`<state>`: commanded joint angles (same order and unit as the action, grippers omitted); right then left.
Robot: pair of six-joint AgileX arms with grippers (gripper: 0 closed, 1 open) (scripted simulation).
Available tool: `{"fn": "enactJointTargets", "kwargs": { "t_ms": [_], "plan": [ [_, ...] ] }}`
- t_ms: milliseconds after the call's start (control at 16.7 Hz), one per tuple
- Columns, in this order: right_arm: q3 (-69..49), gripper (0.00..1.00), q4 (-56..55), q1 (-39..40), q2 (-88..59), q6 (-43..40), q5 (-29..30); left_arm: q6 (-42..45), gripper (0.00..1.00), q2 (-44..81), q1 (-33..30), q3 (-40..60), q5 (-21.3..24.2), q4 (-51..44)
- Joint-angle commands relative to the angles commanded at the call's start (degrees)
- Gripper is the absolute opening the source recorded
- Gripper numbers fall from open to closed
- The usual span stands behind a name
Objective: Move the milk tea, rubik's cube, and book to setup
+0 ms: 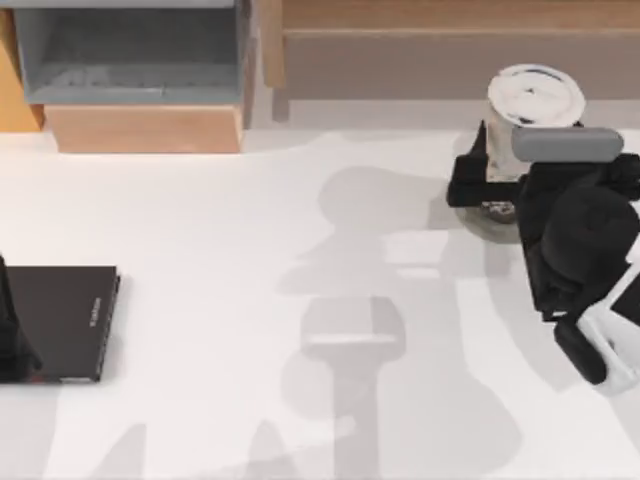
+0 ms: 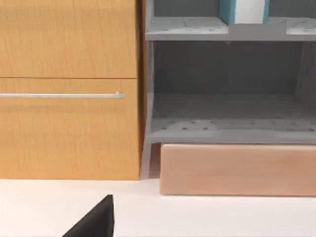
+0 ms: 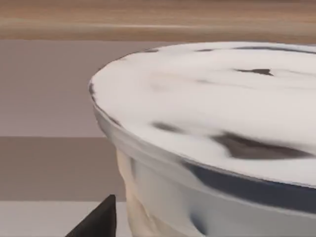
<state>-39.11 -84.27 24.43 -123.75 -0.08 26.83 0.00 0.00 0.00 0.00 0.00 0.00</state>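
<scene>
- The right tool (image 1: 487,170), at the top view's upper right, has a dark finger on each side of the milk tea (image 1: 532,100); whether it is clenched I cannot tell.
- To do this well, grip the cup's body below the lid and keep it upright.
- The right arm reaches in from the right edge over the tabletop (image 1: 250,300).
- The left tool (image 1: 12,340) sits parked at the left edge beside a black book (image 1: 65,320).
- The book (image 2: 244,11) lies on the white tabletop.
</scene>
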Motion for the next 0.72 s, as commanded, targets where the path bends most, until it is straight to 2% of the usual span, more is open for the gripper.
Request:
{"fn": "enactJointTargets", "kwargs": {
  "t_ms": [420, 720],
  "plan": [
    [4.75, 1.00, -3.16, 1.94, 1.77, 0.33, 1.60, 0.00, 1.00, 0.00, 0.00, 0.00, 0.00, 0.00],
    [5.72, 1.00, 0.54, 2.13, 5.82, 0.36, 1.91, 0.00, 1.00, 0.00, 0.00, 0.00, 0.00, 0.00]
  ]
}}
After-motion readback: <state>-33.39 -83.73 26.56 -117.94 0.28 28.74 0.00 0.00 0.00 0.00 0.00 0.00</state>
